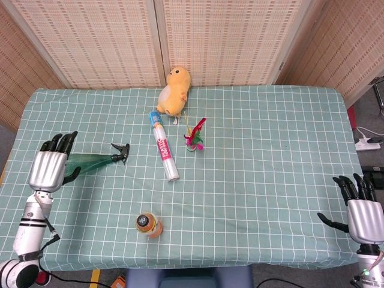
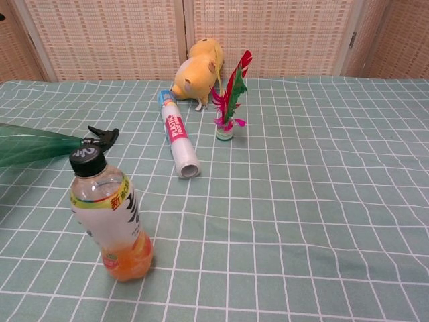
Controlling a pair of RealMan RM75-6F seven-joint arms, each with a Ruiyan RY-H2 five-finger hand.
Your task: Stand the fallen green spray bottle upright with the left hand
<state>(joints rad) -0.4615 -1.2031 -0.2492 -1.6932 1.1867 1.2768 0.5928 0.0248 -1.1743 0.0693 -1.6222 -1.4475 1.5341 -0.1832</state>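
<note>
The green spray bottle [image 1: 93, 161] lies on its side at the table's left, its black nozzle [image 1: 122, 152] pointing right; the chest view shows its body [image 2: 30, 147] at the left edge. My left hand [image 1: 49, 167] hovers over the bottle's base end with fingers spread and raised, covering that end; I cannot tell if it touches the bottle. My right hand [image 1: 362, 211] hovers open near the table's front right corner, holding nothing.
An orange drink bottle [image 1: 148, 225] stands near the front edge, close in the chest view [image 2: 110, 218]. A rolled plastic-wrap tube [image 1: 164, 153] lies mid-table. A yellow plush toy [image 1: 174, 91] and a feather shuttlecock [image 1: 194, 138] sit further back.
</note>
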